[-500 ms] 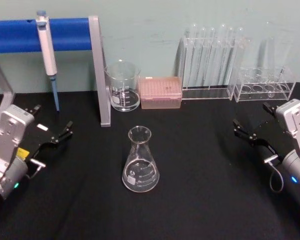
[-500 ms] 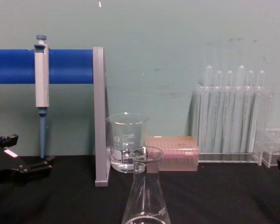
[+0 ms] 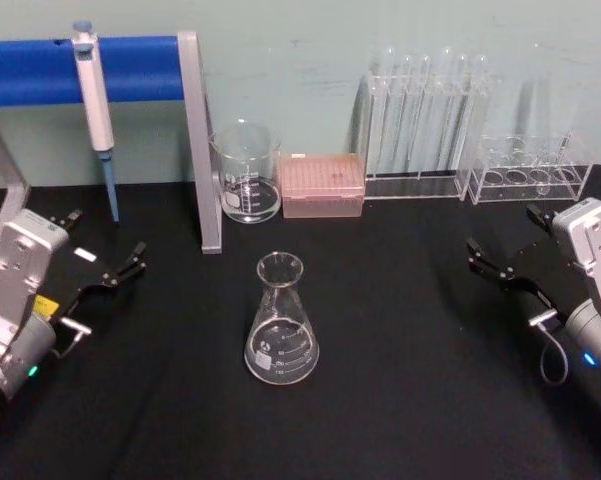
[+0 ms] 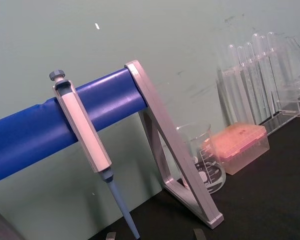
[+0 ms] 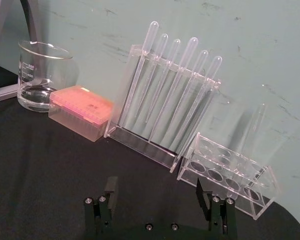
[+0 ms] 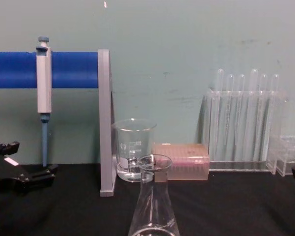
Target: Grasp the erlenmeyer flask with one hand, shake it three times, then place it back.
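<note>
The erlenmeyer flask (image 3: 281,325) stands upright on the black table (image 3: 400,380), near the middle, with a little clear liquid in its base; the chest view has it close in front (image 6: 154,209). My left gripper (image 3: 105,240) rests open at the table's left side, well apart from the flask, its black fingers (image 6: 39,176) pointing toward the centre. Over on the right side my right gripper (image 3: 502,232) is open too, nothing between its fingers (image 5: 111,187), and it is equally far from the flask.
Along the back wall stand a glass beaker (image 3: 247,175), a pink tip box (image 3: 322,185), a rack of tall test tubes (image 3: 425,120) and a smaller clear rack (image 3: 528,168). A pipette (image 3: 95,90) hangs on a blue bar with a grey post (image 3: 202,150) at back left.
</note>
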Action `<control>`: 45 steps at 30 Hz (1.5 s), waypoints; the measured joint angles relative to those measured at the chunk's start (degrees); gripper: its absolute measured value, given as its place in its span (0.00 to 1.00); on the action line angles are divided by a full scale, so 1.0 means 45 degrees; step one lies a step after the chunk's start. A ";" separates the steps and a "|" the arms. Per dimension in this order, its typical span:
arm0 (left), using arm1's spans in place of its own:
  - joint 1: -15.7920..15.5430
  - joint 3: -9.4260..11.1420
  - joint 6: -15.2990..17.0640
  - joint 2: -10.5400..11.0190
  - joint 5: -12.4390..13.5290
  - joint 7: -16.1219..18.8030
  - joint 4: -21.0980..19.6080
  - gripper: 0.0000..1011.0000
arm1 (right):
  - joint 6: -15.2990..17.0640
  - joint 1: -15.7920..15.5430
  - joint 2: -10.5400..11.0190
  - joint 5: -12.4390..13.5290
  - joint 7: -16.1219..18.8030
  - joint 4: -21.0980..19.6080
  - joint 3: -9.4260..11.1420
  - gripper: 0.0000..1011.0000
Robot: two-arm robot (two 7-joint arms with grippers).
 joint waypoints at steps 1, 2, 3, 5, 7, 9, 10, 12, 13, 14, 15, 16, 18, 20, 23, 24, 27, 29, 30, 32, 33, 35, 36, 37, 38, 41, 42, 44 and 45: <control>0.0000 -0.0001 0.0000 0.0000 0.0000 0.0000 0.0000 0.99 | 0.0000 0.0000 0.0000 0.0000 0.0000 0.0000 0.0000 0.99; 0.0000 0.0001 0.0000 0.0000 0.0000 0.0000 0.0000 0.99 | -0.0001 0.0000 0.0000 0.0000 0.0000 0.0000 0.0000 0.99; 0.0000 0.0000 0.0000 0.0000 0.0000 0.0000 0.0000 0.99 | 0.0000 0.0000 0.0000 0.0000 0.0001 0.0000 0.0000 0.99; 0.0000 0.0001 0.0000 0.0000 0.0000 0.0000 0.0000 0.99 | -0.0003 -0.0002 -0.0003 -0.0022 0.0017 0.0004 0.0042 0.99; 0.0000 0.0000 0.0000 0.0000 0.0000 0.0000 0.0000 0.99 | -0.0038 -0.0020 -0.0008 -0.0052 0.0065 0.0008 0.0115 0.99; 0.0000 0.0001 0.0000 0.0000 0.0000 0.0000 0.0000 0.99 | -0.0097 -0.0038 -0.0011 -0.0060 0.0138 0.0012 0.0178 0.99; 0.0000 0.0000 -0.0001 0.0000 0.0000 0.0000 0.0000 0.99 | -0.0188 -0.0070 -0.0007 -0.0055 0.0257 0.0008 0.0269 0.99; 0.0000 0.0000 0.0000 0.0000 0.0000 0.0000 0.0000 0.99 | -0.0312 -0.0139 0.0019 0.0009 0.0460 -0.0030 0.0400 0.99; 0.0000 0.0000 0.0000 0.0000 0.0000 0.0000 0.0000 0.99 | -0.0336 -0.0165 0.0030 0.0048 0.0518 -0.0053 0.0442 0.99; 0.0000 0.0000 0.0000 0.0000 0.0000 0.0000 0.0000 0.99 | -0.0360 -0.0198 0.0044 0.0109 0.0598 -0.0082 0.0493 0.99; 0.0000 -0.0001 0.0000 0.0000 0.0000 0.0000 0.0000 0.99 | -0.0392 -0.0284 0.0084 0.0253 0.0766 -0.0154 0.0608 0.99; 0.0000 0.0000 0.0000 0.0000 0.0000 0.0000 0.0000 0.99 | -0.0392 -0.0284 0.0084 0.0253 0.0766 -0.0154 0.0608 0.99; 0.0001 0.0001 0.0000 0.0000 0.0000 0.0000 0.0000 0.99 | -0.0441 -0.0542 0.0220 0.0673 0.1185 -0.0359 0.0891 0.99; 0.0000 0.0001 0.0000 0.0000 0.0000 0.0000 0.0000 0.99 | -0.0450 -0.0670 0.0292 0.0864 0.1390 -0.0473 0.1011 0.99; 0.0000 0.0000 0.0000 0.0000 0.0000 -0.0001 0.0000 0.99 | -0.0485 -0.1001 0.0495 0.1296 0.1852 -0.0763 0.1309 0.99; 0.0000 0.0000 0.0000 0.0000 0.0000 0.0000 0.0000 0.99 | -0.0491 -0.1082 0.0541 0.1400 0.1961 -0.0840 0.1370 0.99; 0.0000 0.0000 0.0000 0.0000 0.0000 0.0000 0.0000 0.99 | -0.0500 -0.1398 0.0746 0.1766 0.2407 -0.1163 0.1606 0.99; 0.0000 0.0000 0.0000 0.0000 0.0000 0.0000 0.0000 0.99 | -0.0500 -0.1608 0.0879 0.2002 0.2773 -0.1397 0.1736 0.99; 0.0000 0.0000 0.0000 0.0000 0.0000 0.0000 0.0000 0.99 | -0.0500 -0.1661 0.0913 0.2068 0.2891 -0.1475 0.1765 0.99; 0.0000 0.0000 0.0000 0.0000 0.0000 0.0000 0.0000 0.99 | -0.0503 -0.1816 0.1008 0.2275 0.3311 -0.1686 0.1827 0.99; 0.0000 0.0000 0.0000 0.0000 0.0000 0.0000 0.0000 0.99 | -0.0503 -0.1857 0.1035 0.2338 0.3443 -0.1743 0.1843 0.99; 0.0000 0.0000 0.0000 0.0000 0.0001 0.0000 0.0000 0.99 | -0.0504 -0.1928 0.1084 0.2455 0.3736 -0.1861 0.1854 0.99; -0.0001 0.0000 0.0000 0.0000 0.0000 0.0000 0.0000 0.99 | -0.0508 -0.1950 0.1100 0.2503 0.3872 -0.1905 0.1853 0.99; 0.0000 -0.0001 0.0000 0.0000 0.0000 0.0000 0.0000 0.99 | -0.0524 -0.1987 0.1127 0.2601 0.4184 -0.1989 0.1841 0.99; 0.0000 0.0000 0.0000 0.0000 0.0001 0.0000 0.0000 0.99 | -0.0549 -0.2006 0.1132 0.2675 0.4471 -0.2055 0.1813 0.99; 0.0000 0.0000 0.0000 0.0000 0.0000 0.0000 -0.0001 0.99 | -0.0592 -0.1996 0.1084 0.2738 0.4962 -0.2118 0.1712 0.99; 0.0000 0.0000 0.0000 0.0000 0.0000 0.0000 -0.0001 0.99 | -0.0598 -0.1984 0.1066 0.2742 0.5050 -0.2125 0.1682 0.99; 0.0000 0.0000 0.0000 0.0000 0.0000 -0.0001 0.0001 0.99 | -0.0611 -0.1932 0.1000 0.2752 0.5303 -0.2131 0.1599 0.99; 0.0000 0.0000 0.0000 0.0000 0.0000 -0.0001 0.0000 0.99 | -0.0622 -0.1882 0.0944 0.2758 0.5495 -0.2131 0.1532 0.99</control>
